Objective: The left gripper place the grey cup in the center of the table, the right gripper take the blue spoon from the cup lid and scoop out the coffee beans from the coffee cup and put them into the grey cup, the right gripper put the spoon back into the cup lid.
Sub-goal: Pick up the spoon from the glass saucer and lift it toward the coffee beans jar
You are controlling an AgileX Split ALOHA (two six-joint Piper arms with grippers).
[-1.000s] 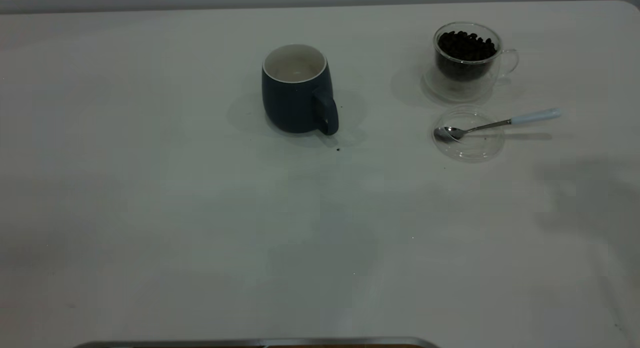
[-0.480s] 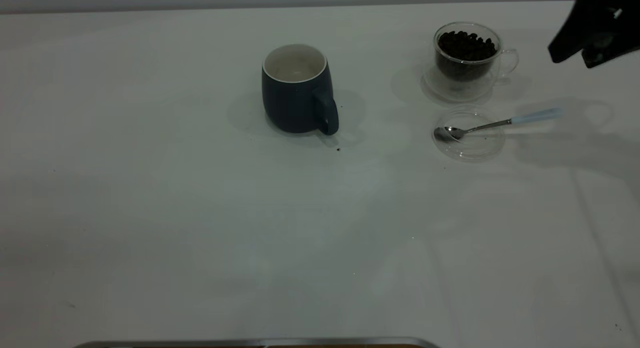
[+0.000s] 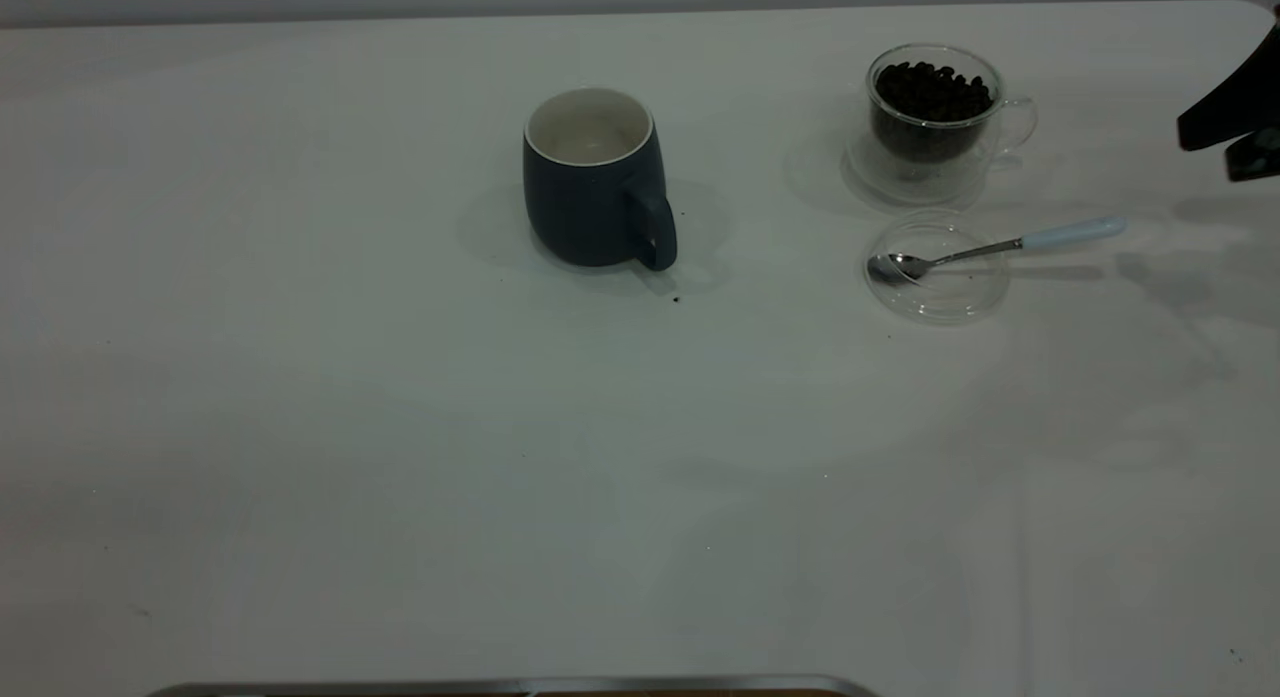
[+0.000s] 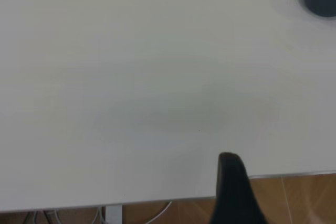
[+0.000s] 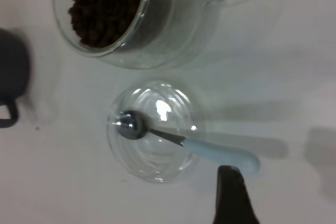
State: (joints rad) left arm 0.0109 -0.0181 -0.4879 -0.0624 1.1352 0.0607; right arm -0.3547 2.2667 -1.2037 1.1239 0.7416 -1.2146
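Near the middle of the white desk (image 3: 400, 427), a little toward twelve o'clock in the exterior view, the grey cup (image 3: 592, 182) stands upright with its white inside showing and its loop handle turned toward five o'clock. A tiny dark speck (image 3: 677, 299) lies on the desk just beside the handle's foot.

Off at about three o'clock from the grey cup, well apart from it, the coffee cup (image 3: 932, 117) stands upright, its thin handle pointing to three o'clock, and the coffee beans (image 3: 932, 89) fill it close to the rim. Just at six o'clock from it sits the cup lid (image 3: 937, 269), near but not touching. The blue spoon (image 3: 995, 248) lies with its bowl inside the lid and its pale handle reaching out over the rim toward three o'clock.

The right gripper (image 3: 1232, 127) is at the exterior view's three o'clock edge, above the desk and well apart from the spoon's handle end; its fingers are open. In the right wrist view one dark fingertip (image 5: 231, 195) shows just beside the spoon's handle end.

The left gripper shows only in the left wrist view as one dark finger (image 4: 233, 190) over the desk's edge, its state unclear.
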